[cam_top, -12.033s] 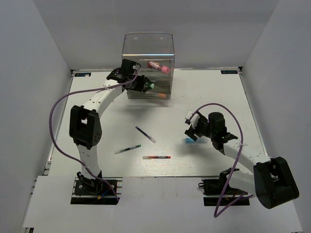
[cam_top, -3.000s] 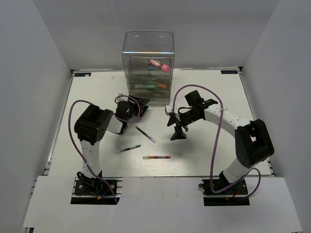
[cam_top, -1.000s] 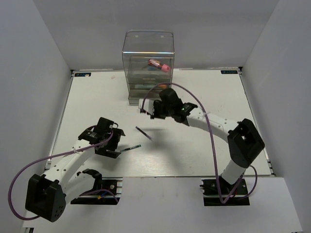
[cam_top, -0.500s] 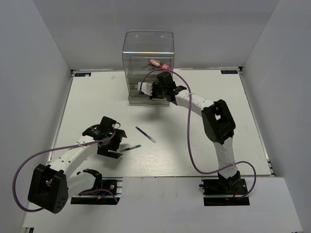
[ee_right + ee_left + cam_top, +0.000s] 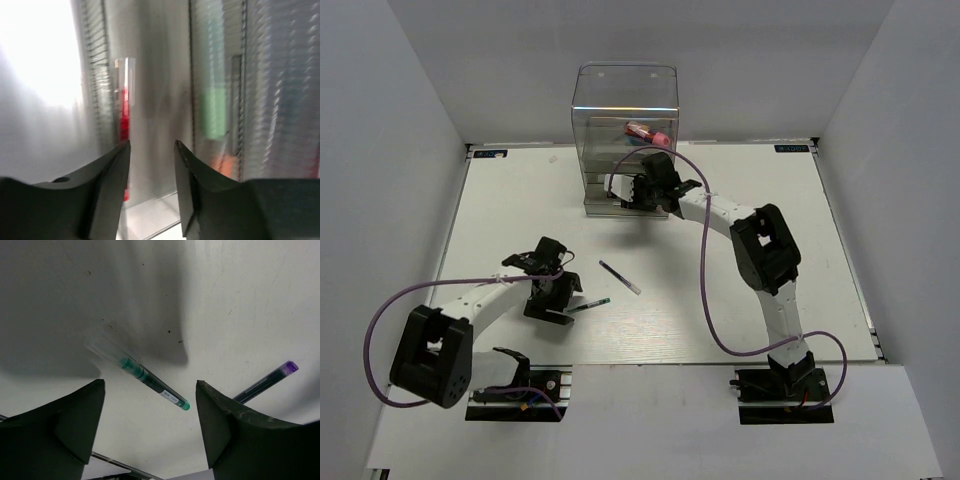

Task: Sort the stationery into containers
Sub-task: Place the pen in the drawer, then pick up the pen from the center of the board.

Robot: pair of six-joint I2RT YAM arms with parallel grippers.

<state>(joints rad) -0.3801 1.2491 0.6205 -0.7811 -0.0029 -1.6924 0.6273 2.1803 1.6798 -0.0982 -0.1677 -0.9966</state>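
Note:
My left gripper (image 5: pixel 558 300) (image 5: pixel 150 390) is open and low over the table, its fingers either side of the green/black pen (image 5: pixel 590 305) (image 5: pixel 150 382) without touching it. A dark/white pen (image 5: pixel 620 277) with a purple end (image 5: pixel 267 382) lies just right of it. My right gripper (image 5: pixel 633 190) (image 5: pixel 151 150) is at the front of the clear drawer cabinet (image 5: pixel 625 100), jaws a little apart with nothing between them. A red/black pen (image 5: pixel 123 117) lies in a drawer beside my right gripper's left finger. A green marker (image 5: pixel 215 112) and an orange marker (image 5: pixel 227 162) show through the plastic. The red pink-capped tube (image 5: pixel 648 133) lies in an upper drawer.
White walls enclose the table (image 5: pixel 770 250) on the left, back and right. The cabinet stands at the back centre against the rear wall. The right arm's long links and purple cable (image 5: pixel 705 290) arch over the centre right of the table.
Over the last second my right gripper moved from mid-table to the cabinet front. My left gripper shifted closer to the green pen. The red pen, on the table three seconds ago, is no longer there.

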